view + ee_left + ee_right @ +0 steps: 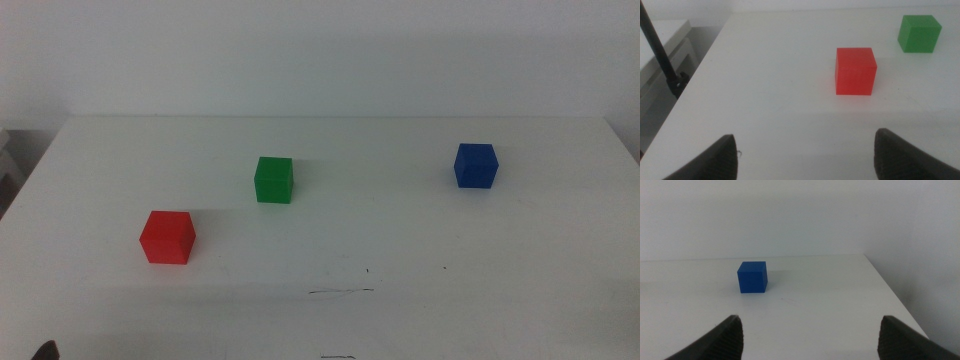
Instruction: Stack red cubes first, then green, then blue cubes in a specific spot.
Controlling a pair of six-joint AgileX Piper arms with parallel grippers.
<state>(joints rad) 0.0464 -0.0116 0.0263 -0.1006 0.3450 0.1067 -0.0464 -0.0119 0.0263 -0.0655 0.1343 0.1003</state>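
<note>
The red cube (167, 237) sits on the white table at the front left. The green cube (273, 179) stands behind and right of it. The blue cube (475, 165) stands at the right. The marked spot (342, 291) is a thin dark pen line with a small dot near the front middle. My left gripper (805, 155) is open, low over the table, facing the red cube (855, 71) with the green cube (919, 33) beyond. My right gripper (807, 337) is open, facing the blue cube (752, 277) from some way off. Only a dark tip of the left gripper (44, 350) shows in the middle view.
The white table (560, 280) ends at a white wall behind. Its left edge drops to a grey ledge with a black pole (660, 55) in the left wrist view. Its right edge (890, 287) lies well away from the blue cube.
</note>
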